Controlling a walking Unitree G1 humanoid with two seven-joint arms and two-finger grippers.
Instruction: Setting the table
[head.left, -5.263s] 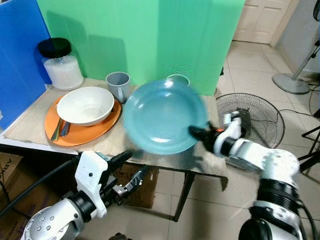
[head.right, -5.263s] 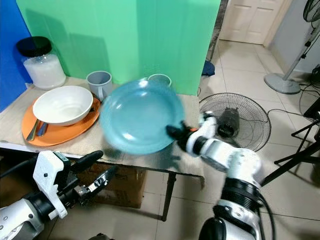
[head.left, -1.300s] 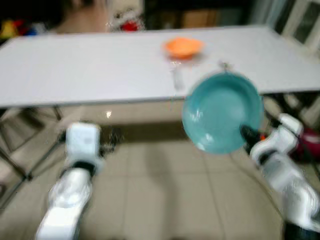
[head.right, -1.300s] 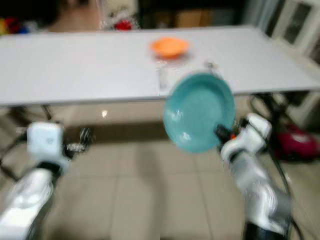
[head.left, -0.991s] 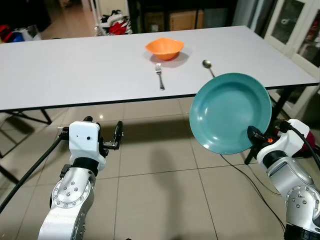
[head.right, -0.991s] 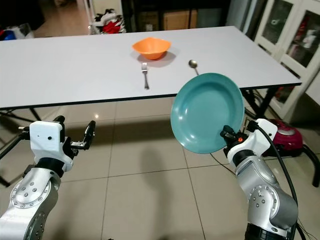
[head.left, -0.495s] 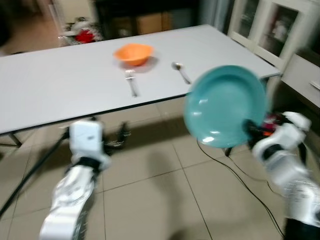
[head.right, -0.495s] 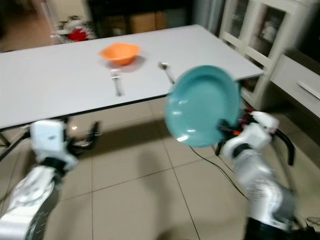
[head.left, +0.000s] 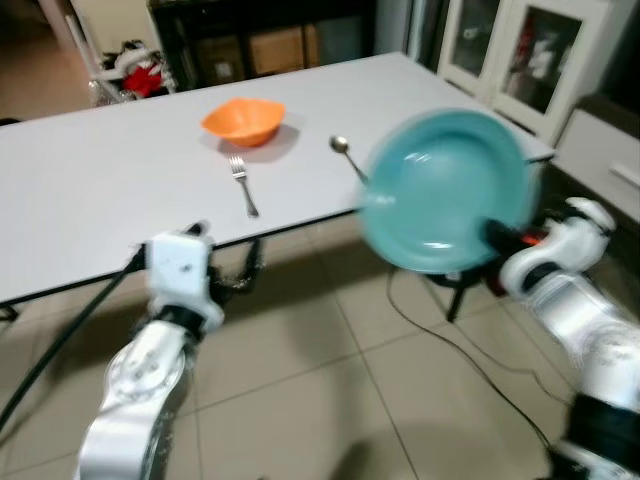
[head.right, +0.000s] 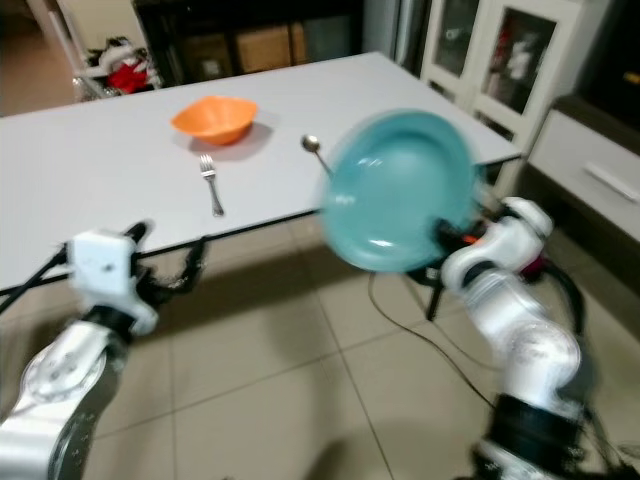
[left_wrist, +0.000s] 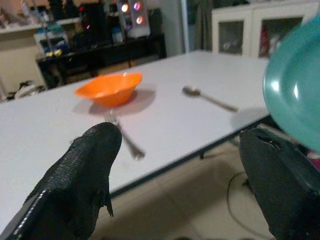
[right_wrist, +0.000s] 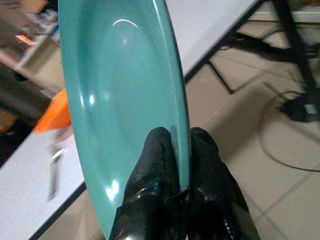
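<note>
One teal plate (head.left: 447, 190) stays pinched by its rim in the right gripper (right_wrist: 176, 160), now held higher, near the white table (head.left: 90, 200), beside the spoon (head.left: 346, 155); placing looks imminent. Left gripper (left_wrist: 185, 180) hangs wide open, empty.

Motion-blurred teal plate (head.left: 447, 190), its rim hiding part of the spoon (head.left: 345, 154)

On table (head.left: 90, 200): bowl (head.left: 242, 120) at 12 o'clock; fork (head.left: 244, 185) at 6 of bowl; spoon (head.left: 347, 156) at 3 of fork.
</note>
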